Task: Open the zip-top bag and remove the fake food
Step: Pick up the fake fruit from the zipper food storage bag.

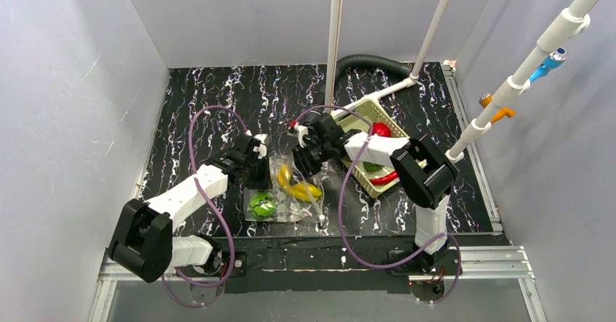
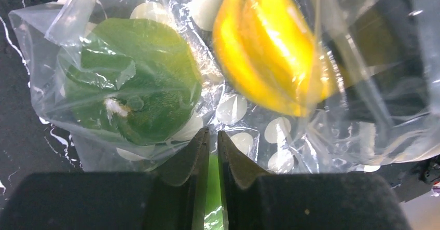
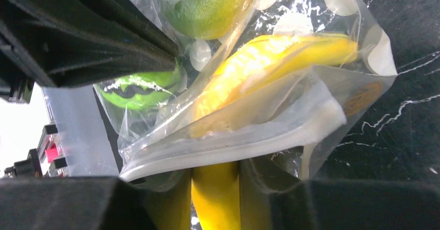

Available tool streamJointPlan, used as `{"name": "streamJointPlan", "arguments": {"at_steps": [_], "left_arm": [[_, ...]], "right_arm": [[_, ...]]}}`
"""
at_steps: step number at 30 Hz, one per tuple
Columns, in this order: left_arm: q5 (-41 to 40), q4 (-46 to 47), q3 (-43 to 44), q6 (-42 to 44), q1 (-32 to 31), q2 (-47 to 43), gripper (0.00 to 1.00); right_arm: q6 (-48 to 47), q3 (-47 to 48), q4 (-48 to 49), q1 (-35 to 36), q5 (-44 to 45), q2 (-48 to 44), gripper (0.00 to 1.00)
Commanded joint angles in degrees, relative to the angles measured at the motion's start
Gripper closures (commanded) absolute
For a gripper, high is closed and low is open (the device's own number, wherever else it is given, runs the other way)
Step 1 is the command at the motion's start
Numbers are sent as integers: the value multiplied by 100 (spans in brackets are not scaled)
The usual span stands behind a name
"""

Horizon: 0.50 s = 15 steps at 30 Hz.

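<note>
The zip-top bag (image 1: 290,195), clear with white dots, lies on the black marbled table between the arms. Inside it are fake food pieces: a yellow banana (image 1: 298,188) and a green round fruit (image 1: 261,204). My left gripper (image 2: 213,134) sits at the bag's left edge beside the green fruit (image 2: 135,79), its jaws nearly together on the bag film (image 2: 244,110). My right gripper (image 3: 215,167) reaches into the bag mouth under the white zip strip (image 3: 233,136). Its fingers press both sides of the banana (image 3: 275,58). A second green piece (image 3: 137,90) lies deeper in the bag.
A pale green slotted basket (image 1: 361,110) stands right of the bag, under the right arm, holding a red chili (image 1: 385,179), a dark red fruit (image 1: 381,129) and a green piece (image 1: 372,166). White poles (image 1: 335,38) and a black hose (image 1: 370,62) rise at the back.
</note>
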Motion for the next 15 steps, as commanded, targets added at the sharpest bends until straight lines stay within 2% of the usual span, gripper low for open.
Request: {"name": "streamJointPlan", "arguments": {"at_steps": [1,8,15], "left_arm": [[-306,-269,-7,158,-7,-277,89],[-288,-255,-57,207,28,-543,87],[-142,-217,-24,196,35,-871,68]], "right_arm": [[-272,-6,-32,-260,-490,-390,89],[-322,-282,152,-541,-1460,-688,97],[-1016,27,-748,-636,-1519,-633,98]]}}
